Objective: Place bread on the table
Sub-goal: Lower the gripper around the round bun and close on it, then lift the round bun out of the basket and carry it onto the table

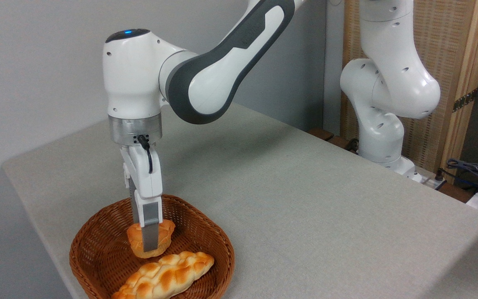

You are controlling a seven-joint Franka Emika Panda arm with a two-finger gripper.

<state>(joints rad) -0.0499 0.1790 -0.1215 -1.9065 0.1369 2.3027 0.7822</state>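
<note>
- Bright, mostly even indoor light with a cool cast; only the far right is dim.
- Soft glare sits on the glossy white arm [206,79] shells, strongest on the base joints at right.
- A faint, blurred shadow of the arm lies across the worktop [305,199] behind it.
- The basket [98,249] interior is darker on its left wall, under the end effector [147,238].
- Focus is fairly sharp throughout; the cloth weave shows some fine grain.
- No clear bending at the edges.
</note>
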